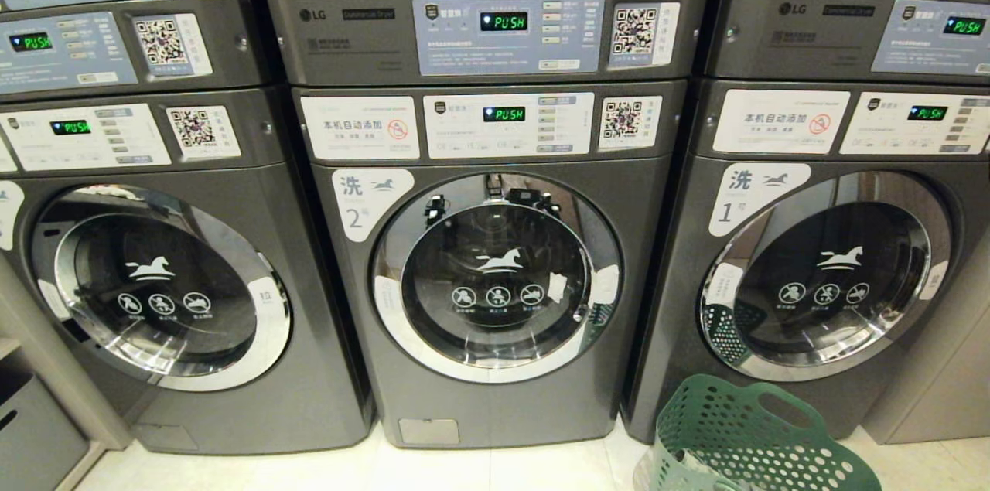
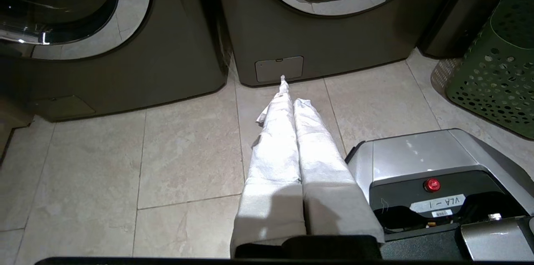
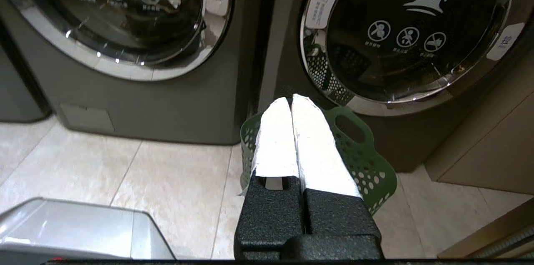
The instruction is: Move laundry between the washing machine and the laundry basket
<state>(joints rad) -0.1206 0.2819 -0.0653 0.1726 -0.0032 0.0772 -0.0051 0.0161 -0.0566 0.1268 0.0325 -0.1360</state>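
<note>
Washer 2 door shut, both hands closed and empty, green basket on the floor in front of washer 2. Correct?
Not quite. The head view shows the green basket in front of washer 1, not washer 2. Washer 2's door is shut; left hand and right hand are closed and empty.

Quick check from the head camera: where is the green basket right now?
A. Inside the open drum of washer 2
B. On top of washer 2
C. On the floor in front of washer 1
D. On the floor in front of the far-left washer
C: the basket stands on the floor below the closed door of washer 1, right of washer 2, whose door is also shut.
</note>
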